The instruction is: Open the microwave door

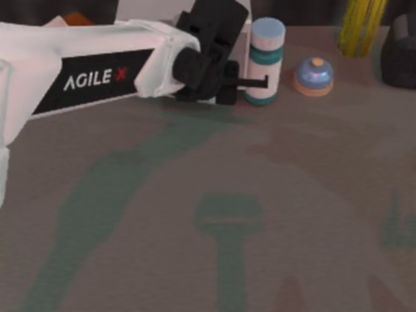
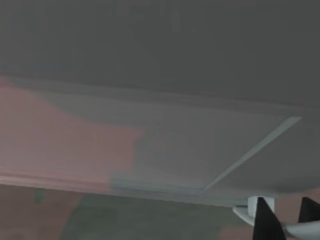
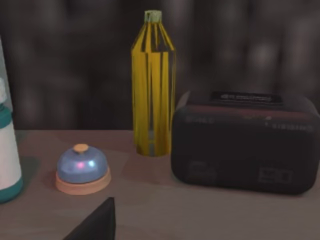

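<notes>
- The left arm (image 1: 97,71), the thing nearest the overhead camera, stretches across the far left of the counter (image 1: 208,214), carrying the left hand (image 1: 250,81) up against the microwave (image 1: 162,10) at the back edge; only a strip of white casing shows past the arm.
- In the left wrist view the microwave door (image 2: 165,145) fills the picture, its glossy grey front mirroring the pinkish counter; a pale seam runs diagonally across the pane. I judge the hand sits this close so as to hook the door's edge and swing it outward.
- The dark fingertips (image 2: 264,220) sit just under the door's lower edge; whether they are apart or pinched on anything, I cannot tell.
- How far the door is open is unclear from this angle.
- Just beside the hand stands a white-and-teal canister (image 1: 266,62), close enough to be knocked by a wide swing.
- Farther right are a service bell (image 1: 313,77), a yellow bottle (image 1: 361,26) and a dark radio-like box (image 3: 245,145), well clear.
- The right hand (image 3: 97,222) shows only one dark tip, idle near the bell.
</notes>
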Available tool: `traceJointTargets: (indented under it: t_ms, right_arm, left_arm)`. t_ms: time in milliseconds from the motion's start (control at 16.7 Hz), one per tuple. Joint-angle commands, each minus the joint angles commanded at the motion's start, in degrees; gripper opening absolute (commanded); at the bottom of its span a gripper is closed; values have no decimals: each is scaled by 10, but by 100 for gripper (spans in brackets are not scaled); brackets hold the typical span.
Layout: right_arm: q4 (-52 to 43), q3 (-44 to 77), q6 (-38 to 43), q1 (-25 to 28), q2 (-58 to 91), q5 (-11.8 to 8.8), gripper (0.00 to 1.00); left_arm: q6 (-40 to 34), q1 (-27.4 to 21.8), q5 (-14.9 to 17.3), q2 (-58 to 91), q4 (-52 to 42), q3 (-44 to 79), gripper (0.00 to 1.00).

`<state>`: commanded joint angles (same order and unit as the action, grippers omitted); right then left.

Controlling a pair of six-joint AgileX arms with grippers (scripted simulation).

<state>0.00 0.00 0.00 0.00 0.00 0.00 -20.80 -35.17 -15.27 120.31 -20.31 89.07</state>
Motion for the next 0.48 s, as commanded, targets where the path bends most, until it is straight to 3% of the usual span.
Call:
traceJointTargets:
  t_ms: [480]
  right_arm:
    - [0, 0, 0, 0, 0, 0, 100]
  left_arm:
    - [-3, -5, 4, 1, 0, 2, 0]
